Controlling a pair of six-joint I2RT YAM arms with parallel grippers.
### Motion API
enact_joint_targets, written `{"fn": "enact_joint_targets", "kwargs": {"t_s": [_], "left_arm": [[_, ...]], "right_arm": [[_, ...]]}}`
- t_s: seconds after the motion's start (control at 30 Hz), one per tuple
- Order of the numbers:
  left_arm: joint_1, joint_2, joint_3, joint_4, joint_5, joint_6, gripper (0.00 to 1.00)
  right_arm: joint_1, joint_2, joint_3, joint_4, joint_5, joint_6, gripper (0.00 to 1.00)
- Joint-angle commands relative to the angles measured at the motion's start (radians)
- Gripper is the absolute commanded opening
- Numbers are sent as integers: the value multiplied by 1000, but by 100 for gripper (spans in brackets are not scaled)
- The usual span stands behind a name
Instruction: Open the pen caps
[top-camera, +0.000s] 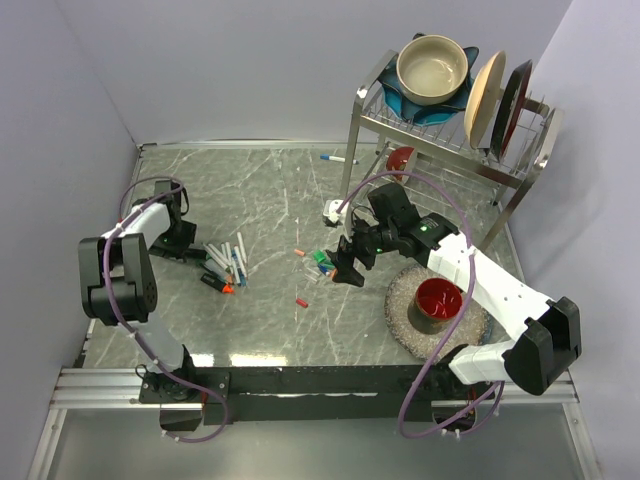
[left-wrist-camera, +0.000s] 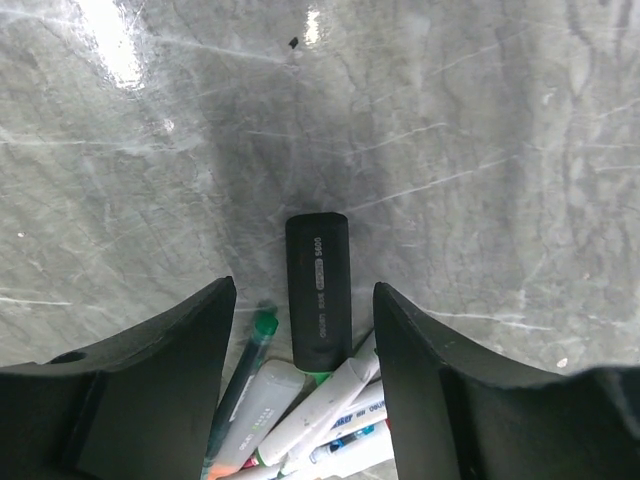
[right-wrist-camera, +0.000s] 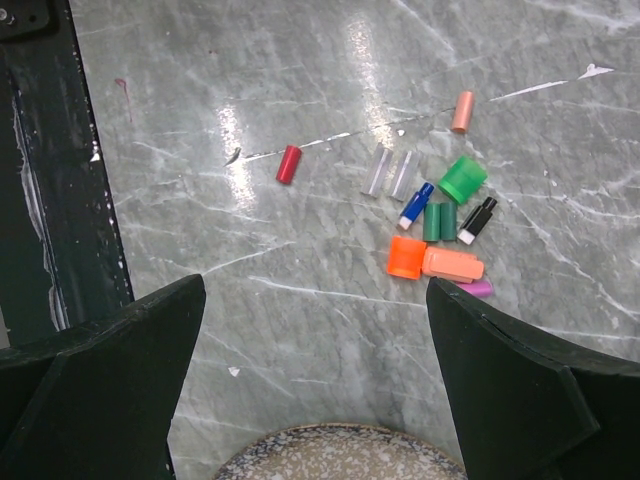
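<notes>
On my left wrist feed the left gripper (left-wrist-camera: 305, 290) stands released, its two black fingers (left-wrist-camera: 160, 380) apart and touching nothing. Between them a thick black tube (left-wrist-camera: 318, 295) with pale lettering lies flat on the marble table (left-wrist-camera: 480, 120). Its far end reaches past the fingertips, and a gap shows on either side of it. I cannot tell whether it is a cap or a whole marker. Back toward the palm a heap of white markers (left-wrist-camera: 325, 400) lies on the table, touching the near end of the tube. A green cap (left-wrist-camera: 264, 325) sits on a thin dark pen just inside the finger on the left of the feed.

The right gripper (right-wrist-camera: 315, 288) is spread wide and holds nothing, hanging above the table. The loose pen caps all lie ahead of its fingertips. Almost straight ahead of the gap a red cap (right-wrist-camera: 288, 164) lies alone. Toward the finger on the right of the feed come two clear caps (right-wrist-camera: 390, 172) side by side, then a tight cluster. In it are an orange cap (right-wrist-camera: 405, 257), a blue cap (right-wrist-camera: 415, 205), two dark green caps (right-wrist-camera: 440, 221) touching each other, and a salmon cap (right-wrist-camera: 453, 264) against the orange one. Beyond those lie a wide bright green cap and a black cap (right-wrist-camera: 479, 218), and nearer the fingertips a purple cap. A peach cap (right-wrist-camera: 461, 111) lies apart, farthest ahead. Behind the fingertips, toward the wrist, I see the rim of a speckled plate (right-wrist-camera: 340, 455). On the overhead feed a red bowl (top-camera: 438, 300) stands on it.
</notes>
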Motion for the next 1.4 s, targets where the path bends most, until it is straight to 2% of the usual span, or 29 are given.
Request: {"fn": "enact_joint_targets", "kwargs": {"t_s": [0.0, 0.1, 0.2, 0.33, 0.63, 0.83, 1.37], "left_arm": [[4, 19, 23, -10, -10, -32, 63], [4, 33, 32, -13, -13, -34, 62], [4, 42, 30, -18, -18, -44, 55], [4, 50, 29, -27, -28, -49, 51], [5, 72, 33, -32, -56, -78, 49], [13, 65, 33, -32, -71, -109, 43], [65, -11, -8, 5, -107, -89, 37]], "right_arm": [[1, 2, -3, 30, 1, -2, 100], [2, 8, -5, 28, -3, -2, 100], [2, 11, -3, 27, -1, -3, 100], [2, 16, -3, 24, -4, -6, 100], [-1, 11, 1, 13, -19, -14, 100], [-7, 6, 0, 10, -29, -19, 100], [-13, 2, -3, 8, -38, -25, 100]]}}
